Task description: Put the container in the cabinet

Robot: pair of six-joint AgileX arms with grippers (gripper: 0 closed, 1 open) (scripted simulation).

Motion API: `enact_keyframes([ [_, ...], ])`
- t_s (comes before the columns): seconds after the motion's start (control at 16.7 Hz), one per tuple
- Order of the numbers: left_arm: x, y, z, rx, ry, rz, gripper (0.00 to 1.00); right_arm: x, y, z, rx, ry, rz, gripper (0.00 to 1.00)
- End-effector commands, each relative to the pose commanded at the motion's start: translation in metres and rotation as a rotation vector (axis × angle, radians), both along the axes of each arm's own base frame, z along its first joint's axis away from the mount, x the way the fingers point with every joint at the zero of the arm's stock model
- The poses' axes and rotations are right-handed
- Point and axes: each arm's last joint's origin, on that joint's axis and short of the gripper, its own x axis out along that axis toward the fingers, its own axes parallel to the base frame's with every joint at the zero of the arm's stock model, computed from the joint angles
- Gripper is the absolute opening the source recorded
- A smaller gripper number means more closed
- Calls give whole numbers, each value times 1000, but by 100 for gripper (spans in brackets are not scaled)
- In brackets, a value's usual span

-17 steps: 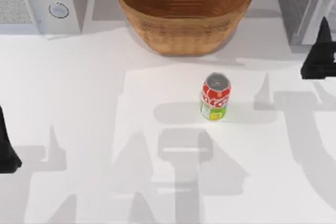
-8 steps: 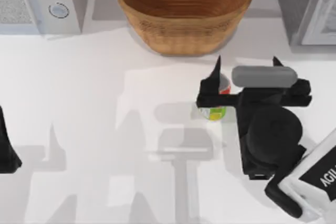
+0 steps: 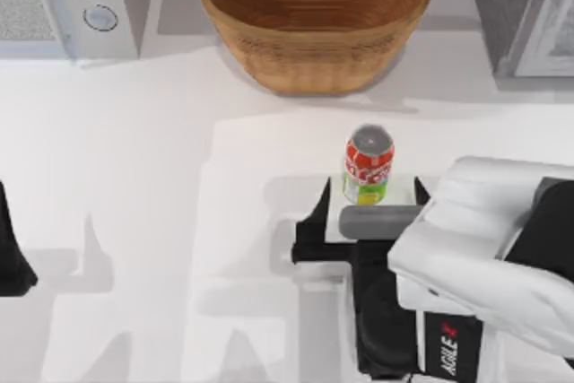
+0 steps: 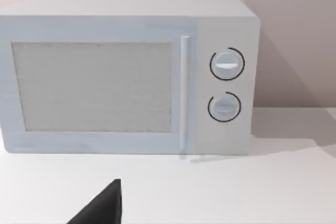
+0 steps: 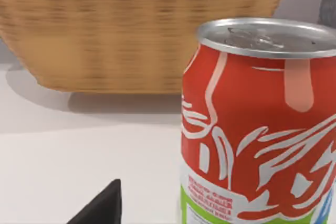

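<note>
Two arms are at the table; the right one is working. The right gripper (image 3: 368, 214) sits low on the near side of the container (image 3: 369, 166), fingers spread wide. One fingertip (image 3: 316, 208) lies to the can's left and the other to its right, neither touching it. This wide setting appears chosen to let the jaws pass around the can body on approach.

The container stands upright on the table (image 3: 143, 159), near the middle, just in front of the woven basket (image 3: 314, 20) and apart from it. In the right wrist view the container (image 5: 260, 124) is close ahead, so the approach line looks correct. The cabinet (image 3: 525, 11) is at the far right corner.

The left gripper (image 3: 11, 253) is parked at the left edge, facing the microwave (image 4: 128, 72); its jaw state cannot be determined.
</note>
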Motion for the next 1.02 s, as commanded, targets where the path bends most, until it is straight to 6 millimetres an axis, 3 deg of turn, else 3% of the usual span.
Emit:
enact_keyframes([
  [0.48,0,0,0,0,0,0,100,3,2,-9,-10,10,0,100],
  [1.02,0,0,0,0,0,0,100,52,1,-3,-1,0,0,100],
])
